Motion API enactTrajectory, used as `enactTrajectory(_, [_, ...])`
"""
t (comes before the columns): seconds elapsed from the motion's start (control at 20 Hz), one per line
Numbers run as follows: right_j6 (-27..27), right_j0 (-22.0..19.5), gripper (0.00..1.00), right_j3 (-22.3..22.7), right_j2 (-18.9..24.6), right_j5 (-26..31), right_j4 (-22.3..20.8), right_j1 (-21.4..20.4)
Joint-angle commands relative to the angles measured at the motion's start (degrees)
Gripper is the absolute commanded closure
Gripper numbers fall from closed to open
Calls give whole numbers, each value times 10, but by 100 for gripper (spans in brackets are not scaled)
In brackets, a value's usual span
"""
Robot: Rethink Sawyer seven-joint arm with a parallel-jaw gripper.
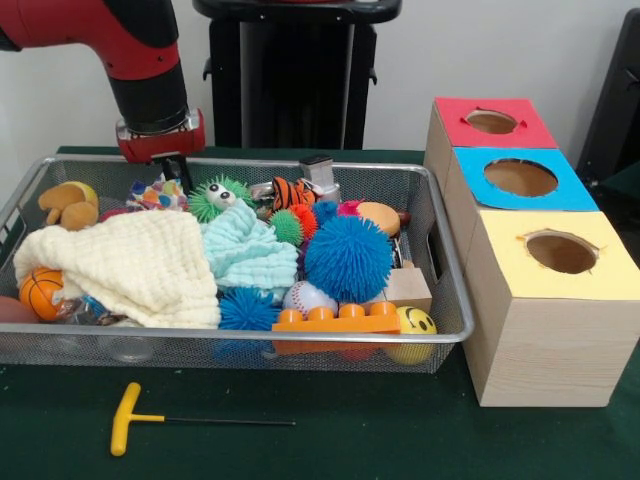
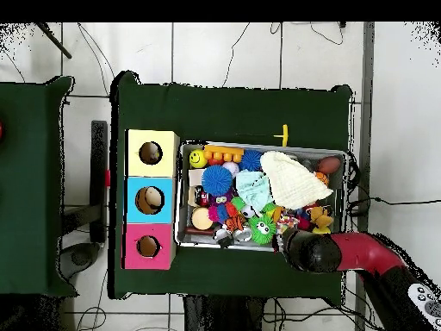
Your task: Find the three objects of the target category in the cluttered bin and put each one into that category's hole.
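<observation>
A wire mesh bin (image 1: 452, 325) (image 2: 181, 198) is packed with toys. On the left lies a cream cloth (image 1: 140, 262) (image 2: 293, 179), with a teal cloth (image 1: 245, 250) beside it. A big blue spiky ball (image 1: 348, 258) (image 2: 217, 180) sits at the middle right. A green spiky ball with eyes (image 1: 220, 197), a baseball (image 1: 308, 297), a basketball (image 1: 42, 292) and a yellow smiley ball (image 1: 413, 325) also show. My gripper (image 1: 172, 168) (image 2: 288, 241) hangs over the bin's back left corner. The wooden box has a red hole (image 1: 492, 122), a blue hole (image 1: 520, 178) and a yellow hole (image 1: 561, 252).
A yellow-handled T-shaped key (image 1: 125, 418) (image 2: 283, 135) lies on the green table in front of the bin. An orange studded brick (image 1: 335, 320) and a wooden block (image 1: 408, 288) sit near the bin's front right. A plush toy (image 1: 68, 205) rests at the back left.
</observation>
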Motion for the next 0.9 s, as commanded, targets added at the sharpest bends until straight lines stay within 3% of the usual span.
enactTrajectory(0.05, [5,26,100,-55,-8,-66,-41,1])
enactTrajectory(0.25, [6,35,100,-36,8,-53,-11,-34])
enactTrajectory(0.5, [-4,68,100,-2,50,57,100,-139])
enactTrajectory(0.7, [-11,124,100,-23,47,126,149,-194])
enactTrajectory(0.9, [0,168,100,-40,36,151,177,-229])
